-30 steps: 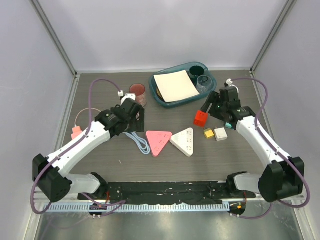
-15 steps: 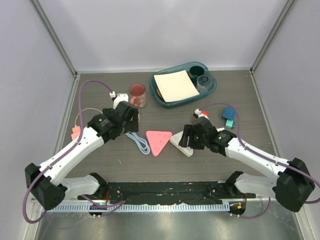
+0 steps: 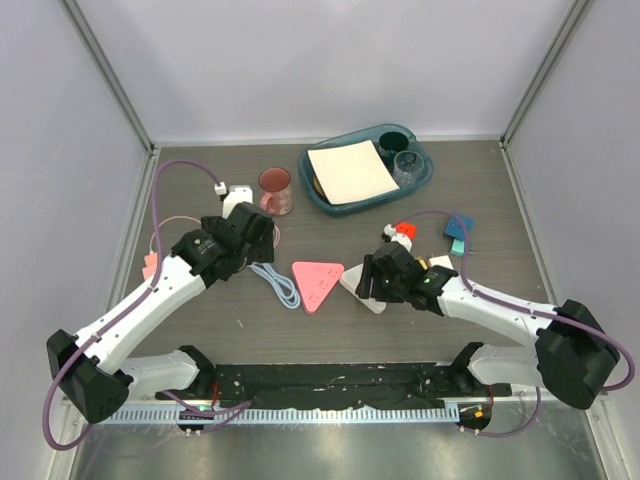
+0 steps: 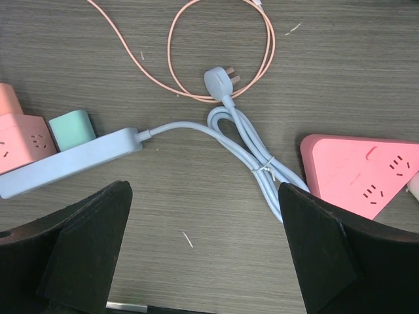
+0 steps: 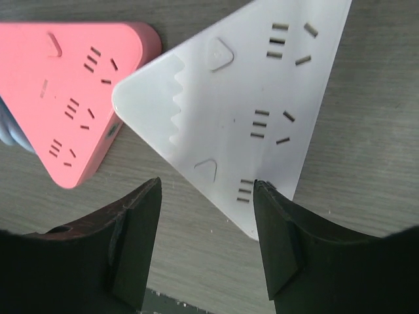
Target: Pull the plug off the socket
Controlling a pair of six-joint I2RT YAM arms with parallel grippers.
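The left gripper (image 4: 204, 209) is held wide open and empty, just beyond the cord end of the socket (image 4: 72, 160). The plug (image 4: 19, 140) is seated at the socket's opposite end. Approach is judged in hand: a shift along the socket onto the plug is needed. The right gripper (image 5: 206, 216) is parted and empty. The socket is shown by the wrist view only, being largely hidden overhead.

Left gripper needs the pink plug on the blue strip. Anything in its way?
Nothing lies on the table between the open left gripper and the plug. But a mint-green adapter sits right beside it on the socket, on the gripper's side, crowding that face.
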